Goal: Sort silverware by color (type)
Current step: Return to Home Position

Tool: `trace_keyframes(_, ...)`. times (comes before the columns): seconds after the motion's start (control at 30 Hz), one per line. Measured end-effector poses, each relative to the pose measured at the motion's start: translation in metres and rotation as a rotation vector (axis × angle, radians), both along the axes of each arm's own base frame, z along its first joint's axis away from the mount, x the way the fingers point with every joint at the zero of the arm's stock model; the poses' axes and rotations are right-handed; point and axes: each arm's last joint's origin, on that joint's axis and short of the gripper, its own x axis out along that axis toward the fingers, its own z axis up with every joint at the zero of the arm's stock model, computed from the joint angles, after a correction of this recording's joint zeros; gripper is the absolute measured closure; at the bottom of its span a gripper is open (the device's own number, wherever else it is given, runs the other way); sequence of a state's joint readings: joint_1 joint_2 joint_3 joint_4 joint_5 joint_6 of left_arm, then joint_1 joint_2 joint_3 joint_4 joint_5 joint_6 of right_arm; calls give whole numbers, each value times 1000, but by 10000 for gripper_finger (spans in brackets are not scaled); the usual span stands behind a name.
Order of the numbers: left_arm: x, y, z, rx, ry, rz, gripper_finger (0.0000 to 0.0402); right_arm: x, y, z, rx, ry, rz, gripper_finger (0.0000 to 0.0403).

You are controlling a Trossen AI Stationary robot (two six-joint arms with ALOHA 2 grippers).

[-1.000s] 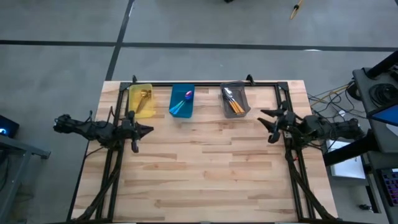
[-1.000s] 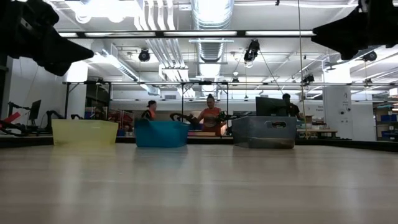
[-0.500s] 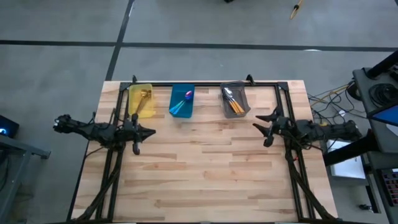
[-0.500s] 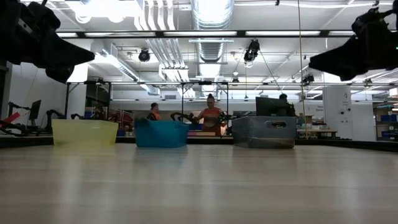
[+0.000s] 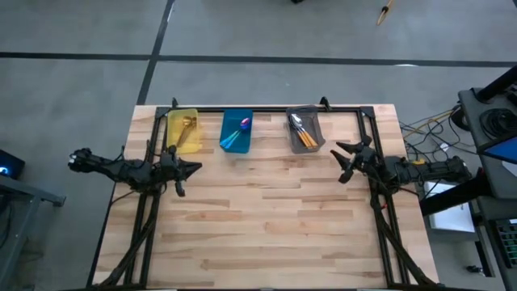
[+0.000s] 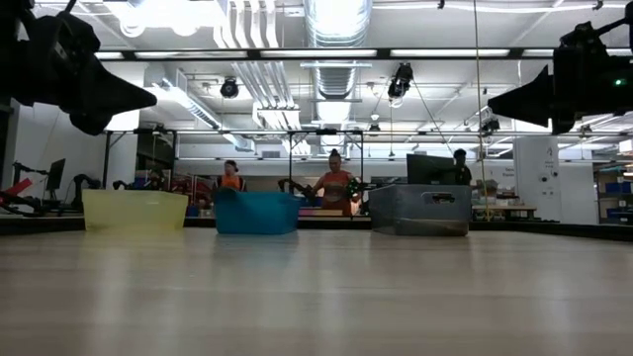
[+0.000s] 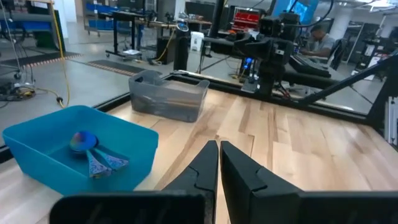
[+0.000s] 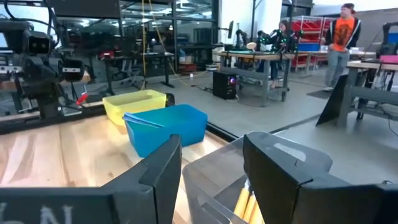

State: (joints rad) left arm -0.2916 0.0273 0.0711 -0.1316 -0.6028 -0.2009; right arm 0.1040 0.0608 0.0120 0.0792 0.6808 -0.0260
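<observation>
The spoons lie sorted in three bins along the far edge. Gold ones [image 5: 187, 128] sit in the yellow bin [image 5: 173, 119], purple ones with teal handles [image 5: 239, 133] [image 7: 94, 155] in the blue bin [image 5: 225, 121], and silver ones with orange handles [image 5: 302, 132] in the grey bin [image 5: 316, 118]. My left gripper [image 5: 198, 169] [image 7: 219, 155] hovers shut above the table's left part, near the yellow bin. My right gripper [image 5: 339, 162] [image 8: 211, 155] hovers open at the right, just short of the grey bin [image 8: 249, 186]. Neither holds anything.
A black frame rail [image 5: 266, 108] runs behind the bins. The bare wooden table top [image 5: 266, 218] stretches toward the near edge. In the low view, people [image 6: 334, 183] stand in the room beyond the table.
My right gripper has moved toward the table's left and slightly toward the far edge, closer to the grey bin, and has come lower in the low view. My left gripper has crept a little toward the table's middle. The spoons and bins have stayed still.
</observation>
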Motion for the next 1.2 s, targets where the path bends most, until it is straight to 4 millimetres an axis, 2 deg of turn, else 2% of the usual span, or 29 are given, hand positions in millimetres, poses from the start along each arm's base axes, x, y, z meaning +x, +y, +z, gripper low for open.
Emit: trace_keyframes(1.2,1,0,-1,-5,14,-2,402,0,0,0,6,-4,1,243)
